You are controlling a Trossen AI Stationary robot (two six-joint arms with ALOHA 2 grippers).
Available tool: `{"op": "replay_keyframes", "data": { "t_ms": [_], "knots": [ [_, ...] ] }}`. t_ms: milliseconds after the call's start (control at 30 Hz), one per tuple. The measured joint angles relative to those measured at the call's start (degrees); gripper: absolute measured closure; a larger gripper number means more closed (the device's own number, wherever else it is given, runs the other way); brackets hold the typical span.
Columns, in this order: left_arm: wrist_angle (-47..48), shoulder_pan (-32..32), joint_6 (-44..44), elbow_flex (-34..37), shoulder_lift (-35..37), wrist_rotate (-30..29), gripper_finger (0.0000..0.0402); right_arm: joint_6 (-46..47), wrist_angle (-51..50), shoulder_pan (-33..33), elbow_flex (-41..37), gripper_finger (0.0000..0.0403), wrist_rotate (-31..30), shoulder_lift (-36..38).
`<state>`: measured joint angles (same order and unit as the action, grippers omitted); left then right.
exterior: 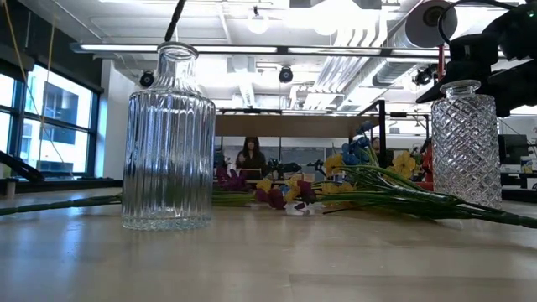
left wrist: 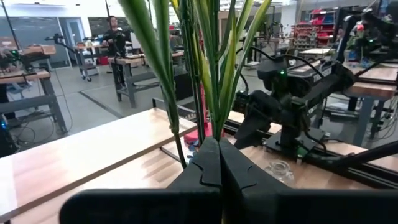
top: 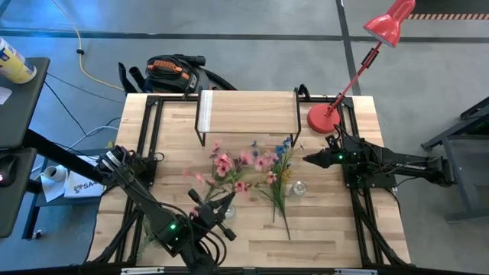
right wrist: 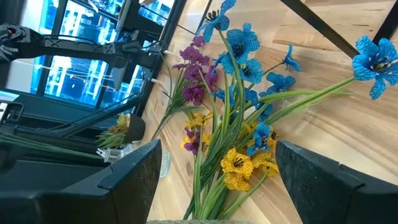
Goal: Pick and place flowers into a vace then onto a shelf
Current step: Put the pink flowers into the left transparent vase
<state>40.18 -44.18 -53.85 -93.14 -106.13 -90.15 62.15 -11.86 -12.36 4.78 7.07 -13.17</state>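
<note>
The pink flowers (top: 225, 164) are off the table with my left gripper (top: 216, 205) shut on their green stems (left wrist: 211, 93). The bunch leans toward the shelf (top: 248, 113). A ribbed glass vase (exterior: 168, 138) stands just below that gripper. In the low view a thin dark stem (exterior: 176, 21) comes down to the vase's mouth; whether it is inside, I cannot tell. The blue and yellow flowers (top: 283, 179) lie flat on the table. My right gripper (right wrist: 227, 186) waits open over the table's right side, with this bunch (right wrist: 239, 124) in front of it. My left gripper (left wrist: 219, 146) pinches several green stems (left wrist: 214, 127) of the pink bunch together between its two fingers. The fingers lie level, pointing toward the table's right side, across the stems. The stems rise from the fingers and fan out, clear of the table.
A second, diamond-cut glass vase (top: 299, 187) stands by the lying bunch, right of centre. A red desk lamp (top: 325, 116) stands at the far right corner beside the shelf. Black frame rails run along both sides of the table.
</note>
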Motion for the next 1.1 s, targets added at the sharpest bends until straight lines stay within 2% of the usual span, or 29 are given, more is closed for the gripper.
{"op": "replay_keyframes", "data": {
  "t_ms": [733, 1100],
  "knots": [
    [0.2, 0.7, -1.3, 0.0, -0.1, 0.2, 0.038, -0.7, 0.0, 0.0, 0.0, 0.0098, -0.2, 0.0],
    [2.5, 0.7, -9.6, 0.1, -4.4, 0.6, 0.0375, -0.6, 0.0, 0.0, 0.0, 0.0098, 0.1, 0.0]
  ]
}}
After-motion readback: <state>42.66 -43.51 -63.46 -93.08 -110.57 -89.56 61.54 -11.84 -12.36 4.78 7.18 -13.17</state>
